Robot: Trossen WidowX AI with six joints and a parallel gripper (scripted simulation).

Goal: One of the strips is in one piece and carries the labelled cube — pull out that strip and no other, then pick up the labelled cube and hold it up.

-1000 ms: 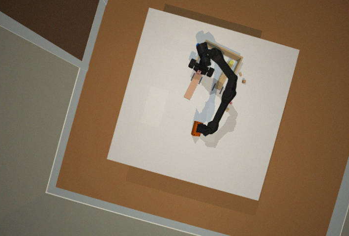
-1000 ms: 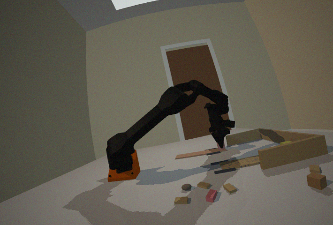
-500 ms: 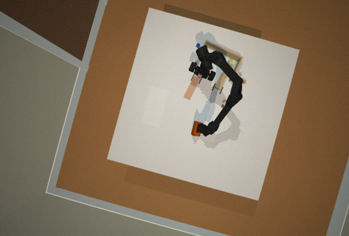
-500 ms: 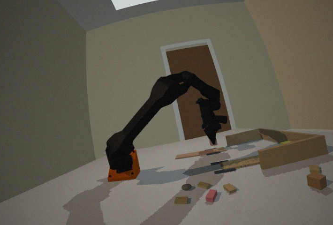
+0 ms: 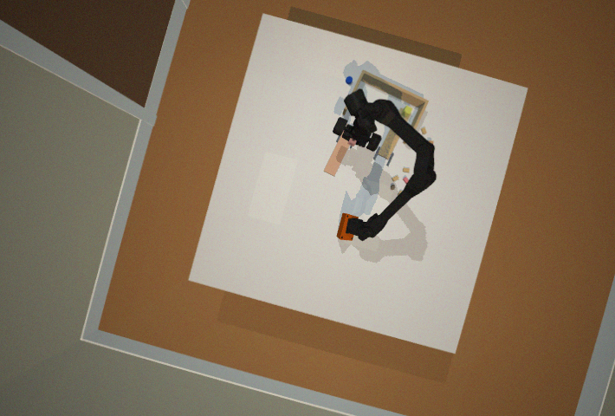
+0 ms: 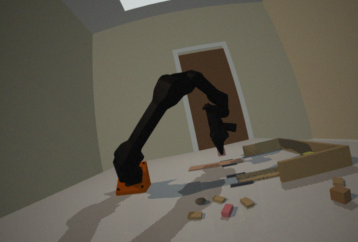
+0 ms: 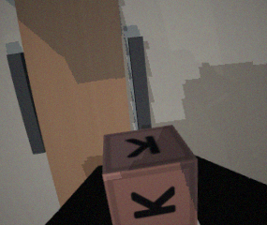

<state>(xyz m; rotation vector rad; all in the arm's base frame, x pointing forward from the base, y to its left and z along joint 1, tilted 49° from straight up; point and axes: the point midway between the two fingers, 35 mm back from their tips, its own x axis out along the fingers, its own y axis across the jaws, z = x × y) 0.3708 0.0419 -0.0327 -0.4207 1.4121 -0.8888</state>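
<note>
The pink cube (image 5: pixel 352 142) (image 6: pixel 223 153) (image 7: pixel 154 187) shows a black K on two faces in the wrist view. My gripper (image 5: pixel 352 139) (image 6: pixel 221 153) (image 7: pixel 143 168) is shut on it, one finger on each side. The cube is off the surface, a little above the orange-tan strip. That one-piece strip (image 5: pixel 333 159) (image 6: pixel 205 166) (image 7: pixel 86 108) lies flat between two short dark rails (image 7: pixel 26 103) (image 7: pixel 140 84), outside the walled frame. A second, tan-brown strip (image 5: pixel 388 146) (image 6: pixel 256 175) lies at the frame, partly hidden by the arm in the overhead view.
The wooden frame (image 5: pixel 395 87) (image 6: pixel 313 168) holds a yellow-green object (image 5: pixel 407 110) (image 6: pixel 308 153). A blue object (image 5: pixel 348 80) lies beside it. Small tan blocks (image 6: pixel 219 198) (image 6: pixel 246 201), a red block (image 6: pixel 227 210), a dark stone (image 6: pixel 200 200) and a brown block (image 6: pixel 340 194) lie around.
</note>
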